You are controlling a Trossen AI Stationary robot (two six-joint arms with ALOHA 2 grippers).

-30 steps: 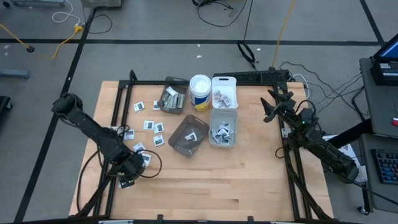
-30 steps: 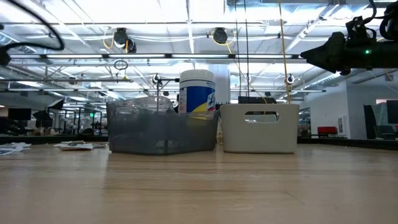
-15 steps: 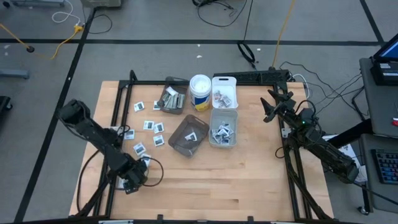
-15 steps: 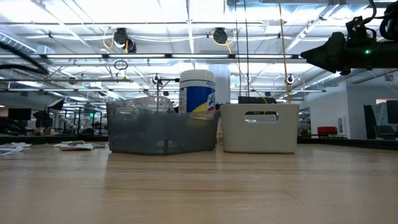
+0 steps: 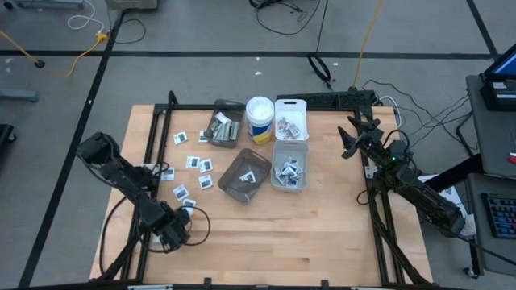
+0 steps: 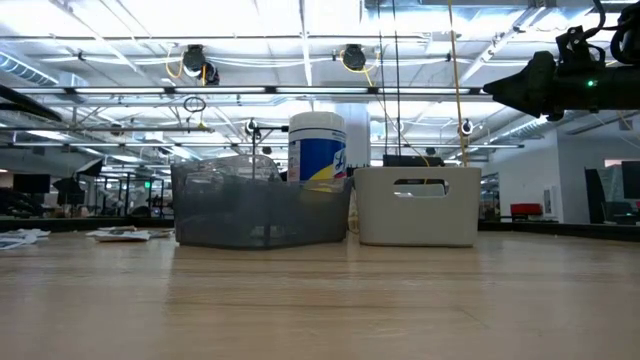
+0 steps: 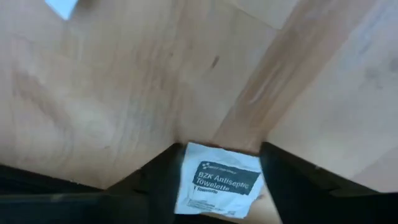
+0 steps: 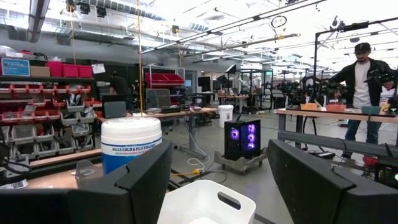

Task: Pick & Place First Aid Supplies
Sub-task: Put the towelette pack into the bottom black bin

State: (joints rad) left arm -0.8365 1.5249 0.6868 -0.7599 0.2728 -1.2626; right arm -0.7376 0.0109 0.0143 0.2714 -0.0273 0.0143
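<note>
The first aid supplies are small white packets. Several lie loose on the table's left part (image 5: 194, 162), and more sit in the bins. One white packet printed "BZK Antiseptic Towelette" (image 7: 219, 180) lies flat on the wood between the two dark fingers of my left gripper (image 7: 216, 186). That gripper points down near the table's front left (image 5: 172, 234), open, with one finger (image 7: 155, 183) on each side of the packet. My right gripper (image 8: 217, 180) waits open, raised at the table's right (image 5: 349, 138). My left gripper comes from above with its fingers beside two opposite edges of the towelette packet (image 7: 186, 180). Whether the fingers touch those edges I cannot tell. The packet lies flat on the table.
A smoky bin (image 5: 244, 176) and a clear bin with packets (image 5: 289, 166) stand mid-table. Behind them are a white bin (image 5: 290, 119), a white canister (image 5: 259, 119) and another smoky bin (image 5: 223, 127). Bare wood spans the near half of the table.
My left gripper has moved toward the table's near edge and come down close to the wood. The right arm has kept still.
</note>
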